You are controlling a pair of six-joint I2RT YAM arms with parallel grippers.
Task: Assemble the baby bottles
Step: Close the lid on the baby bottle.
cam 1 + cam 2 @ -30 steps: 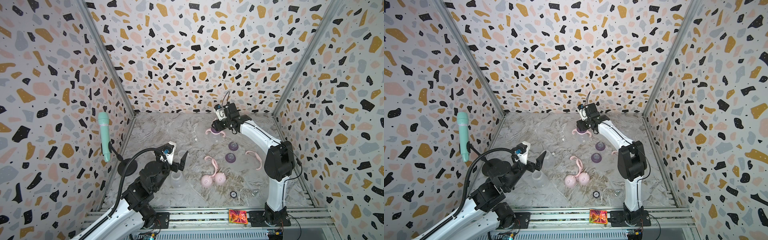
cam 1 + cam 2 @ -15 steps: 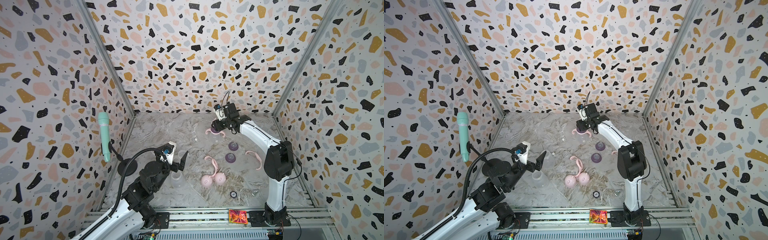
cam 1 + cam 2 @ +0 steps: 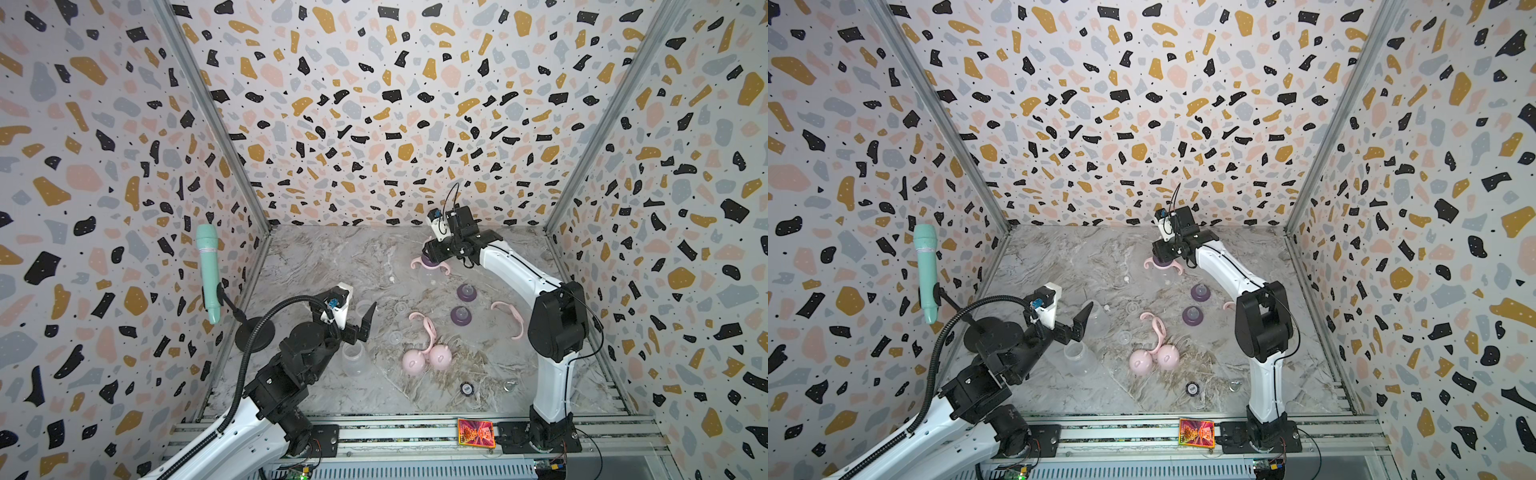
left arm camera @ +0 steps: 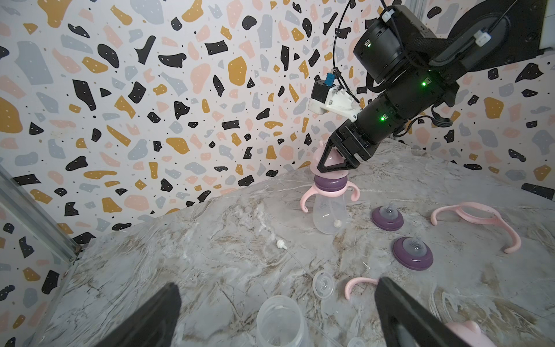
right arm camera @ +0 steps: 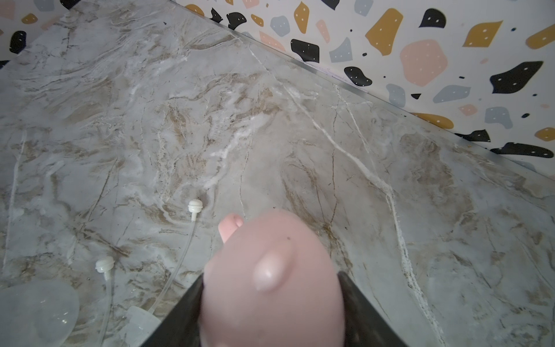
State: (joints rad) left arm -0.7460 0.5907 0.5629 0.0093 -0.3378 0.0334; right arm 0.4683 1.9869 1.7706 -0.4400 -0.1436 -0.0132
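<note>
Our right pincer (image 4: 333, 163) pinches the pink cap (image 5: 270, 279) on the bottle (image 4: 329, 214) standing near the back wall (image 4: 180, 90). We should press it straight down so the bottle does not tip. Our left pincer (image 4: 277, 285) is spread wide.

Left arm (image 3: 232, 436) and right arm (image 3: 511, 266): white links, black joints, black cables; right gripper (image 4: 329, 169) black; green wrist lights (image 4: 424, 83).

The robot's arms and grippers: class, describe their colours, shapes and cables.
The left arm and right arm have white links and black joints. The left gripper and right gripper have black tapering fingers. Each wrist carries a white camera bracket with a black cable; green lights dot the right wrist.
</note>
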